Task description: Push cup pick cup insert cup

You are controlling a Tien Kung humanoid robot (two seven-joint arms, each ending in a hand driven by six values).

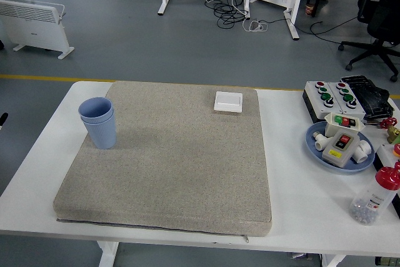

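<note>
The blue cups (99, 122), already nested at the mat's (169, 167) left edge, look light, stiff and easy to tip, so grasp mid-wall; only the tip of a hand is in view.

Bright, even indoor light falls from overhead across the whole scene. The white surface (300, 204) is well exposed without blown-out glare. Shadows are soft and faint: a pale one lies on the beige mat (169, 161) just right of the blue cups (99, 122). The grey floor (156, 48) shows mild sheen. Focus is sharp throughout, with slight wide-angle bending of lines toward the edges.
</note>
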